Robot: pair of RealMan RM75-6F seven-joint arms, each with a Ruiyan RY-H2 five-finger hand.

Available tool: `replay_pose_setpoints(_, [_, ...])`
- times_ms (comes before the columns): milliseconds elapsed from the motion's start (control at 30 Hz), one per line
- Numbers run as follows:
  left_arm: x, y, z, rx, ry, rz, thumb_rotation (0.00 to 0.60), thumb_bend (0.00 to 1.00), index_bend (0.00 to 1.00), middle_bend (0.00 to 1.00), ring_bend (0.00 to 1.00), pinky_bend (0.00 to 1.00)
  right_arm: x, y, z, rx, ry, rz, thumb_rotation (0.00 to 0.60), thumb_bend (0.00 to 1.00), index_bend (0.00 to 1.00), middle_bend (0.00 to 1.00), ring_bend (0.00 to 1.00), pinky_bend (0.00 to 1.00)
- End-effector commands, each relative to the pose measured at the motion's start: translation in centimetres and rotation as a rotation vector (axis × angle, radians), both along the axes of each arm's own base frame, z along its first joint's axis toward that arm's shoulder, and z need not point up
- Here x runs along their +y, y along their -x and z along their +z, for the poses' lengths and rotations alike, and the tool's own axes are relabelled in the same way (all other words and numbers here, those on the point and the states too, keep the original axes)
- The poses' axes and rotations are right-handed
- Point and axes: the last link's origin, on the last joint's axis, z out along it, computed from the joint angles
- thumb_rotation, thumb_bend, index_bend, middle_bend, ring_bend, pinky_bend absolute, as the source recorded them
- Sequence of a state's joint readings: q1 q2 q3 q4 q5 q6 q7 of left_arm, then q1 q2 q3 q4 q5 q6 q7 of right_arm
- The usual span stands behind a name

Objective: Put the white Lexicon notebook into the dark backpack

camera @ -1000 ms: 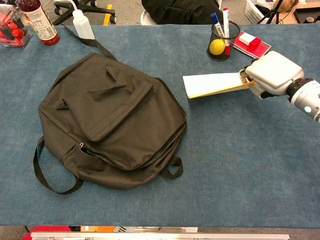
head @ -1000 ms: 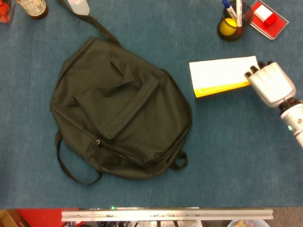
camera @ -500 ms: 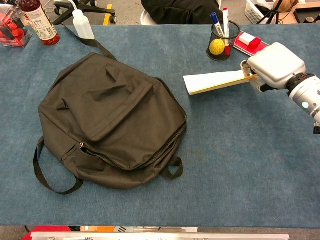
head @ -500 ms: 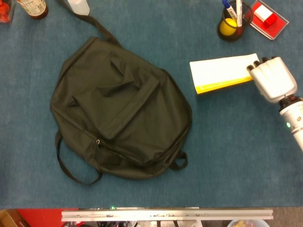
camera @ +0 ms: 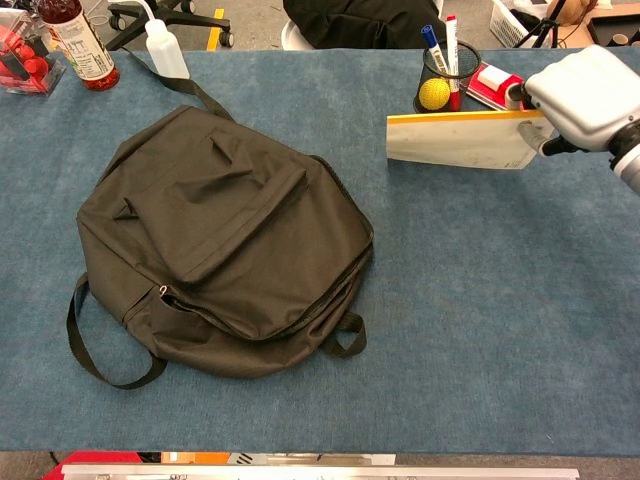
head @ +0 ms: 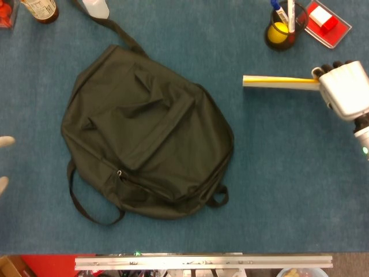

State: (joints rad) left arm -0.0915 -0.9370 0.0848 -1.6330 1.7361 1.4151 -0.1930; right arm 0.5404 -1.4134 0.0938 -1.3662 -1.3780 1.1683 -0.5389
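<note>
Chest view shows your right hand (camera: 590, 97) at the far right, gripping the notebook (camera: 462, 139) by its right end. Your fingers are closed on that end, and the notebook stands on edge, its white cover facing the camera and a yellow strip running along its top. You cannot tell from either view whether its lower edge touches the tabletop (camera: 480, 300) or hangs just above it. From the head view the same notebook (head: 281, 82) reads as a thin pale bar with a yellow line, running left from your right hand (head: 346, 89).

Your backpack (camera: 215, 240) lies flat on the blue tabletop, well apart from the notebook and to its left, front pocket up, with one strap loop at its lower left and a small loop at its lower right. The unzipped opening into the backpack shows along its lower right edge.

Just behind the notebook stands a mesh pen cup (camera: 446, 80) with markers and a yellow ball in it, and beside that a red case (camera: 495, 85). A bottle (camera: 77, 45) and a squeeze bottle (camera: 167, 52) sit at the far left corner.

Your left hand (head: 4, 164) barely shows: pale fingertips at the left edge of the head view, apart from each other and holding nothing there.
</note>
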Motion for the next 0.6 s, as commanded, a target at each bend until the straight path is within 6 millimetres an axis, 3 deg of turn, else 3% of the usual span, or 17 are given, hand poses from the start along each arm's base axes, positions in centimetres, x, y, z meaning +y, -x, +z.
replay_pose_setpoints(33, [0.5,-0.8,-0.5,0.007,0.071,-0.034,0.600,0.27,0.23,0.29,0.27,0.28,0.0,-0.1,0.5,-0.011,0.015,0.002,0.600,0.47,0.85,0.70,0.61,0.72])
replay_pose_setpoints(267, [0.7,-3.1,-2.8,0.017,0.212,-0.156,0.600,0.27,0.23,0.29,0.27,0.28,-0.1,-0.1,1.1,-0.018,0.033,0.000,0.600,0.47,0.85,0.70,0.62,0.72])
replay_pose_setpoints(600, [1.8,-8.8,-6.6,0.003,0.369,-0.371,0.600,0.27,0.23,0.28,0.27,0.28,-0.5,0.1,1.7,-0.027,0.065,-0.017,0.600,0.47,0.85,0.70,0.62,0.72])
